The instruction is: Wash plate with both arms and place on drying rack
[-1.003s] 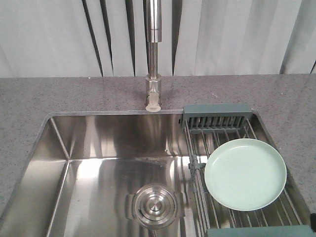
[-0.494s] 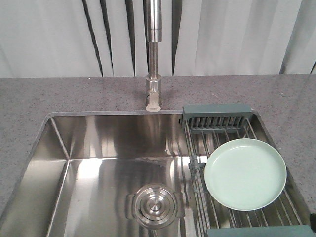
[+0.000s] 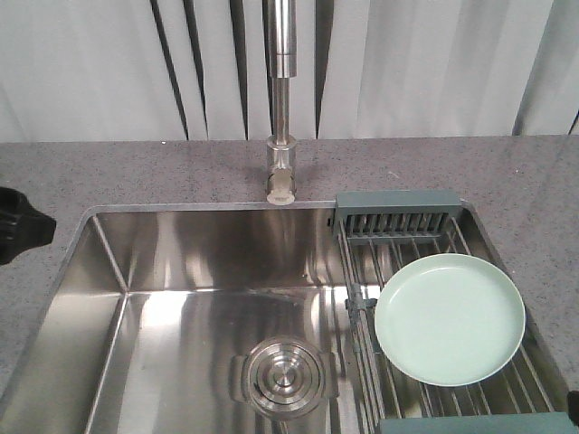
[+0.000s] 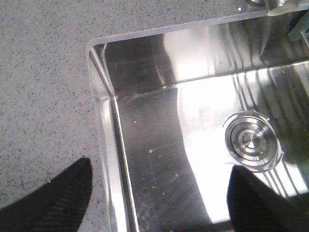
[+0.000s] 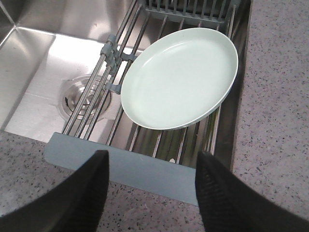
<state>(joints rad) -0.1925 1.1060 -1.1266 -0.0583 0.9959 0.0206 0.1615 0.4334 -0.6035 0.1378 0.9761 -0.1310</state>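
A: Mint-green plate (image 3: 450, 318) lies flat on the drying rack (image 3: 398, 226), across the wire bars at the right end of the sink (image 3: 181, 298). Nothing touching it.

B: Grippers?

A: Right gripper (image 5: 150, 191) spread wide, holding nothing. In the right wrist view it hangs over the tabletop (image 5: 285, 96) at the rack's near plastic end piece, and the plate sits straight ahead of it, just past that end piece. Left gripper (image 4: 159, 198) also parted and empty, over the sink's left wall, half above tabletop, half above basin.

B: Which arm is nearer?

A: Right, clearly. Left is well apart from the plate, across the whole basin; the front view shows only a black bit of it at the left edge. Drain (image 4: 251, 141) lies ahead and to its right.

B: Plate axis?

A: Round, so none to speak of. Rim nearest the right gripper is the obvious grab point; it looks slightly lifted off the bars there, can't be sure.

B: Stage?

A: My guess: washing not yet begun. The faucet (image 3: 280, 99) shows no water.
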